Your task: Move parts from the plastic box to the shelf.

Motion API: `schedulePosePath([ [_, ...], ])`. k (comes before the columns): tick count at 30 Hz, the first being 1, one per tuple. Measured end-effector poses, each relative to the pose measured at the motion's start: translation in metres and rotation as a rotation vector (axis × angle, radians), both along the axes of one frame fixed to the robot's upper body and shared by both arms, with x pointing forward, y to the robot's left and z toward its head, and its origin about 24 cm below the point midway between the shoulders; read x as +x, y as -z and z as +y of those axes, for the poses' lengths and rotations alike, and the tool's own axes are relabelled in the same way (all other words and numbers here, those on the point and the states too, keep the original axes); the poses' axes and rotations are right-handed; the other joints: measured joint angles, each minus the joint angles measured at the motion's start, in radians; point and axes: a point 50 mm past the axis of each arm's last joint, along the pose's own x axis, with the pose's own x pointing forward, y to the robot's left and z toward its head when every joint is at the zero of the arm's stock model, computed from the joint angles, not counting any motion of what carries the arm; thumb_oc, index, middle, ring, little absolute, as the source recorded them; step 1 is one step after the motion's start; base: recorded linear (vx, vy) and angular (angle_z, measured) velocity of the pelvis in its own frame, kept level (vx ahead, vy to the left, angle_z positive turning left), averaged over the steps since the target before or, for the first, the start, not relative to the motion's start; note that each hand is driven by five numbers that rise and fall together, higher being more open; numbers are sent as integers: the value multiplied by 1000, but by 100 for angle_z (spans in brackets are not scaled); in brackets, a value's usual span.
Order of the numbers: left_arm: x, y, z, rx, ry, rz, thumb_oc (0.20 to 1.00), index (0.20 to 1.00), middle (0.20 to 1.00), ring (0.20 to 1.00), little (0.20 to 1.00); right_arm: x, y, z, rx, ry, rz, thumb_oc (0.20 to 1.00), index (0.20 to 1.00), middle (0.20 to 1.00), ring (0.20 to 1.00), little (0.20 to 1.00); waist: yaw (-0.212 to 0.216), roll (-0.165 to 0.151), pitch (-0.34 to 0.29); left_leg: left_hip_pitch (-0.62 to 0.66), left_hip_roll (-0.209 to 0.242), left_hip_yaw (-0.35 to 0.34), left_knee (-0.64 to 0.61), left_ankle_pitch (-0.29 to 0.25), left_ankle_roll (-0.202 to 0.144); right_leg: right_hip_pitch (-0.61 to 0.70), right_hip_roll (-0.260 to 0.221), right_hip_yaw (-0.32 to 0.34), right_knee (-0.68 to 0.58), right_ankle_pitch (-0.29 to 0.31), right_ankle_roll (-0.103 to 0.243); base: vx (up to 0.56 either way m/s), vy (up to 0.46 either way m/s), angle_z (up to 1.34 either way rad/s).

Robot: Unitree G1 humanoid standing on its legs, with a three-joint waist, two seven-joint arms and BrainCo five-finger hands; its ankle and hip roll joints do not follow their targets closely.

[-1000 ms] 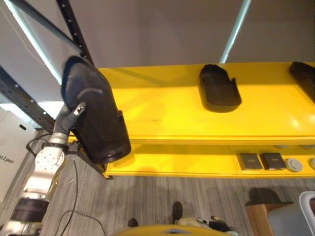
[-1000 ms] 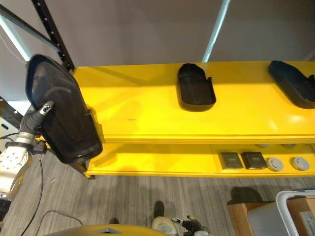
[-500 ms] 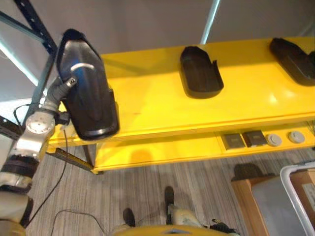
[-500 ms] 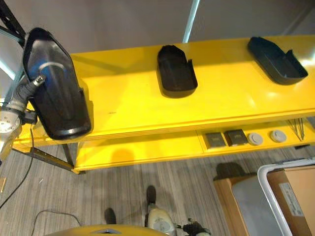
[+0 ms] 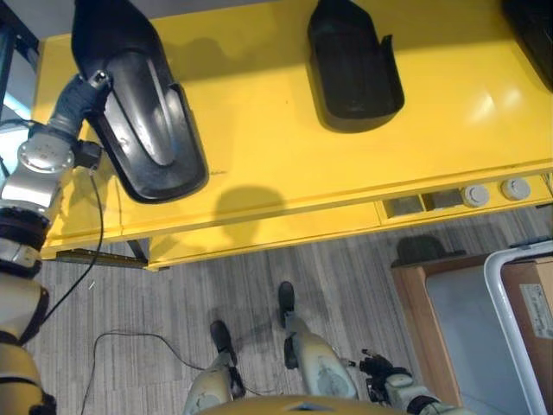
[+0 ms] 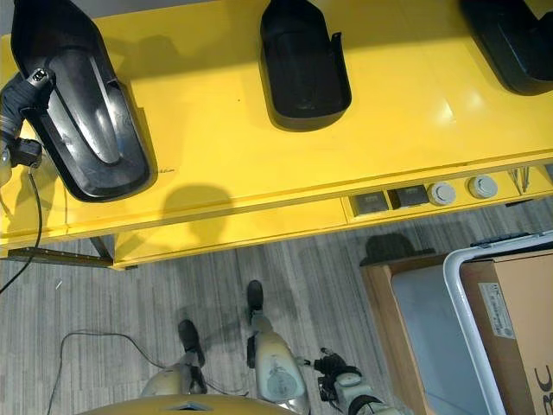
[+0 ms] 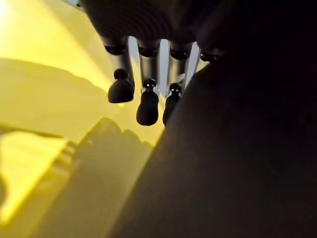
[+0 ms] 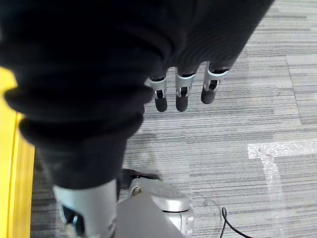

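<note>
While on shelf [image 5: 285, 147], black part [image 5: 143, 130] against left robot hand [image 7: 143, 99]

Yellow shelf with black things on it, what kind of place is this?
Probably a workshop or a parts store. The big yellow shelf holds moulded black parts laid out in a row, a plastic box stands on a brown wooden base, and the left hand is placing another part.

You are looking down on grey striped carpet [image 6: 130, 294] that runs under the furniture. At the near right stands a wooden cabinet [image 6: 384, 298]. A white tape mark [image 8: 277, 148] lies on the carpet. A dark metal post [image 5: 10, 35] rises at the far left.
</note>
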Motion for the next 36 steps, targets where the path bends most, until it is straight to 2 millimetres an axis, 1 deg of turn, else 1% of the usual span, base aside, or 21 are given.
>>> schedulePosePath([
  [1, 2, 1, 6, 39, -39, 33, 200, 200, 200, 200, 200, 4, -1, 2, 8, 1, -12, 1000, 1000, 1000, 1000, 1000, 0, 0, 3, -1, 1, -1, 0, 0, 0, 0, 1, -1, 0, 0, 0, 0, 0, 0],
  [3, 2, 4, 10, 68, -67, 63, 200, 200, 200, 200, 200, 4, -1, 2, 8, 2, -9, 1000, 1000, 1000, 1000, 1000, 2, 1, 4, -1, 1, 0, 0, 0, 0, 0, 1, -1, 0, -1, 0, 0, 0, 0],
  [7, 1, 7, 13, 108, -87, 90, 200, 200, 200, 200, 200, 2, 0, 2, 31, 27, -6, 1000, 1000, 1000, 1000, 1000, 4, 1, 12, -1, 2, -2, 0, 0, 0, 0, 1, -1, 0, -2, -3, 0, 0, 0],
  [8, 1, 13, 17, 144, -109, 119, 231, 231, 231, 231, 231, 2, 0, 2, 42, 45, -9, 1000, 1000, 1000, 1000, 1000, 2, 1, 12, -1, 2, -2, 0, 0, 0, 0, 1, -2, 0, -3, -3, 0, 0, 0],
  [9, 1, 15, 18, 163, -115, 134, 407, 407, 407, 407, 407, 2, 0, 2, 45, 50, -10, 1000, 1000, 1000, 1000, 1000, 2, 1, 12, -1, 2, -1, 0, 0, 0, 0, 1, -1, 0, -5, -3, 0, 0, 0],
  [10, 1, 16, 18, 194, -118, 148, 520, 520, 520, 520, 520, 2, 0, 3, 50, 58, -11, 1000, 1000, 1000, 1000, 1000, 1, 1, 12, -2, 2, -1, 0, 0, 0, -1, 1, -1, 1, -5, -2, 0, 0, 0],
  [11, 1, 16, 17, 211, -117, 149, 595, 595, 595, 595, 595, 2, 0, 3, 50, 57, -11, 1000, 1000, 1000, 1000, 1000, 2, 1, 12, -2, 2, -1, 0, 0, 0, -1, 1, -1, 1, -5, -3, 0, 0, 0],
  [12, 2, 14, 16, 232, -114, 152, 818, 818, 818, 818, 818, 2, 0, 3, 50, 56, -10, 1000, 1000, 1000, 1000, 1000, 2, 1, 12, -2, 2, -2, 0, 0, -1, -1, 1, -1, 0, -5, -3, 0, 0, 0],
  [13, 3, 13, 15, 244, -111, 152, 1000, 1000, 1000, 1000, 1000, 2, 0, 3, 49, 54, -9, 1000, 1000, 1000, 1000, 1000, 3, 1, 12, -2, 2, -2, 0, 1, -1, -1, 1, -1, 1, -5, -3, 0, 0, 0],
  [20, 6, 6, 10, 285, -109, 135, 1000, 1000, 1000, 1000, 1000, 0, 1, 3, 50, 56, -5, 1000, 1000, 1000, 1000, 1000, 1, 0, 12, -2, 1, -2, 0, 1, -2, -1, 1, -1, 1, -4, -3, 0, 0, 0],
  [23, 9, 6, 3, 301, -119, 102, 1000, 1000, 1000, 1000, 1000, 0, 1, 3, 51, 57, -4, 1000, 1000, 1000, 1000, 1000, 2, 0, 12, -1, 1, -3, 0, 1, -2, 1, 1, -1, 2, -2, -6, 0, 0, 0],
  [25, 13, 6, -5, 259, -114, 61, 1000, 1000, 1000, 1000, 1000, -2, 1, 2, 51, 66, 1, 1000, 1000, 1000, 1000, 1000, 6, 0, 12, 3, 1, -3, 0, 1, -2, 6, 1, -2, 2, 1, -10, 0, 0, 0],
  [28, 14, 4, -10, 234, -117, 28, 1000, 1000, 1000, 1000, 1000, -2, 2, 3, 51, 65, 1, 1000, 1000, 1000, 1000, 1000, 6, -1, 13, 12, 1, -3, 0, 1, -1, 14, 1, -4, 2, 2, -11, 15, 3, 0],
  [31, 15, -8, -20, 226, -93, -42, 1000, 1000, 1000, 1000, 1000, -3, 2, 3, 51, 66, 9, 1000, 1000, 1000, 1000, 1000, 6, -2, 13, 48, 5, -4, 0, 0, -1, 53, 4, -9, 1, -1, -11, 44, 0, 2],
  [32, 14, -16, -25, 221, -80, -89, 1000, 1000, 1000, 1000, 1000, -3, 2, 3, 50, 65, 10, 1000, 1000, 1000, 1000, 1000, 9, -2, 13, 67, 7, -5, 0, -3, -3, 74, 4, -15, 1, -13, -9, 57, -8, 5],
  [34, 10, -27, -27, 205, -72, -152, 1000, 1000, 1000, 1000, 1000, -4, 3, 3, 47, 57, 16, 1000, 1000, 1000, 1000, 1000, 15, -2, 13, 92, 9, -5, 0, -5, -7, 98, 6, -20, 1, -15, -14, 29, -3, 3],
  [36, 3, -43, -25, 198, -87, -236, 1000, 1000, 1000, 1000, 1000, -4, 2, 2, 36, 43, 19, 1000, 1000, 1000, 1000, 1000, 26, -2, 12, 119, 13, -11, 0, -8, -10, 128, 8, -23, 0, -20, -15, 16, 0, 8],
])
